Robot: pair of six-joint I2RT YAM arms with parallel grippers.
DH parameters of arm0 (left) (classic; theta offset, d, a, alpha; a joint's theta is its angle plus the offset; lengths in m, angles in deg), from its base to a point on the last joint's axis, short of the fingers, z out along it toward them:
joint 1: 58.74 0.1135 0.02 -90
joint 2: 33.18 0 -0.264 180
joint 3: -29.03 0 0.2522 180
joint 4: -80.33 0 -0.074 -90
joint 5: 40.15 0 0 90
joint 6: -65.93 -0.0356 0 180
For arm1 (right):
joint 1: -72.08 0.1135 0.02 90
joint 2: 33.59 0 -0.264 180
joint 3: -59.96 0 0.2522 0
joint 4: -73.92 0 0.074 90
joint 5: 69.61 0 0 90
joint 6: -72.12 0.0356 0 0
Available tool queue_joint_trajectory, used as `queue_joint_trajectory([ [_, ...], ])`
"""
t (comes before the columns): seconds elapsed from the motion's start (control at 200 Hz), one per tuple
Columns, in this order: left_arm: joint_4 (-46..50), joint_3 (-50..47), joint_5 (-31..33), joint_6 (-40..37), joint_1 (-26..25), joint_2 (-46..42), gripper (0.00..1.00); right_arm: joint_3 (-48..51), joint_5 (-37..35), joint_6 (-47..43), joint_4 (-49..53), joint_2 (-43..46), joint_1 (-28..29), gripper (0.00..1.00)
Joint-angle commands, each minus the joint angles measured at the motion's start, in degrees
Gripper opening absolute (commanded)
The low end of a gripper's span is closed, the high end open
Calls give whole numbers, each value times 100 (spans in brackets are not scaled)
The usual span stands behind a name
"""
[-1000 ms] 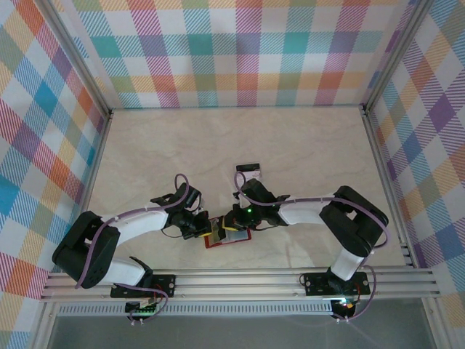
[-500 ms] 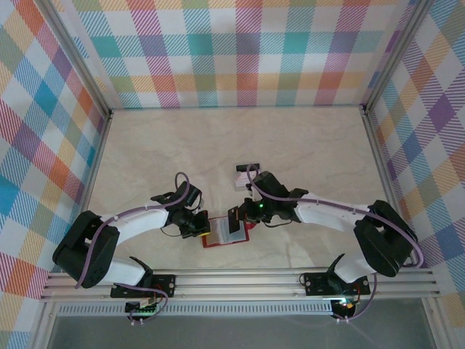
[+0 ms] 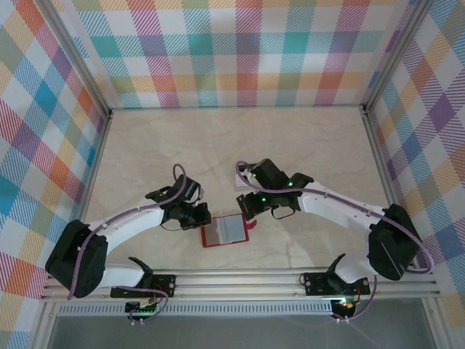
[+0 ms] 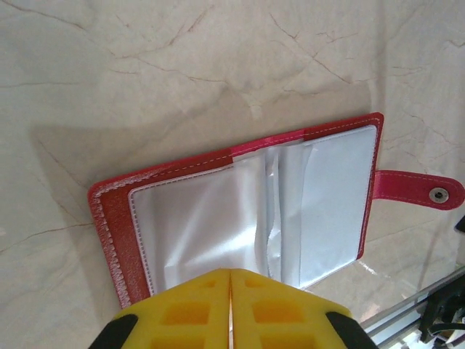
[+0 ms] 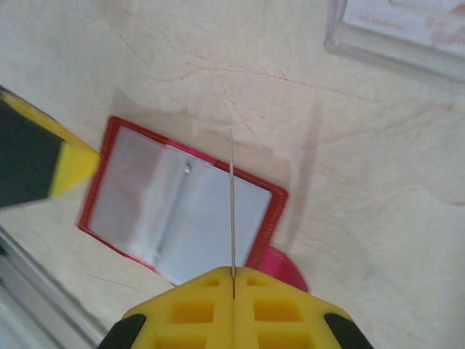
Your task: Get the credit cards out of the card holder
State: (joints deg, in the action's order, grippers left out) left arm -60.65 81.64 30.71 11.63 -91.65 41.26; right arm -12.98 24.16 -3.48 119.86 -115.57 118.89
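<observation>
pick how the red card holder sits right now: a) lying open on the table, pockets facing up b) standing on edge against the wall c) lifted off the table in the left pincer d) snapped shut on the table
a: the card holder lies spread open on the table, with its clear pockets facing up and its snap tab unfastened off to one side.

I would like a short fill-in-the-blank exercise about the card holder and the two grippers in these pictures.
1. The card holder lies ___ on the table.
2. Its cover is ___ in colour.
3. The right gripper pinches a credit card, while the left gripper holds ___.

Missing words: open; red; nothing.
</observation>
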Motion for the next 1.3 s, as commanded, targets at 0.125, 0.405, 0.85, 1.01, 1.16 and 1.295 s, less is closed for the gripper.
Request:
queue_joint_trajectory([
  [0.125,409,92,409,-119,21,-222,10,-538,-880,-3635,878,-325,-49,0],
  [0.405,593,-25,686,-109,30,-424,12,-980,-1071,-6347,1088,-680,-299,0],
  [0.85,827,-333,1043,116,30,-938,14,-2935,-892,-7887,1677,-2112,-889,0],
  [1.01,858,-378,1105,205,30,-1053,14,-3635,-935,-8071,1962,-2657,-1021,0],
  [1.16,925,-343,1131,203,30,-1054,14,-4051,-940,-8211,2081,-3001,-1076,0],
  [1.295,937,-334,1158,219,34,-1054,14,-4236,-940,-8301,2073,-3216,-1129,0],
])
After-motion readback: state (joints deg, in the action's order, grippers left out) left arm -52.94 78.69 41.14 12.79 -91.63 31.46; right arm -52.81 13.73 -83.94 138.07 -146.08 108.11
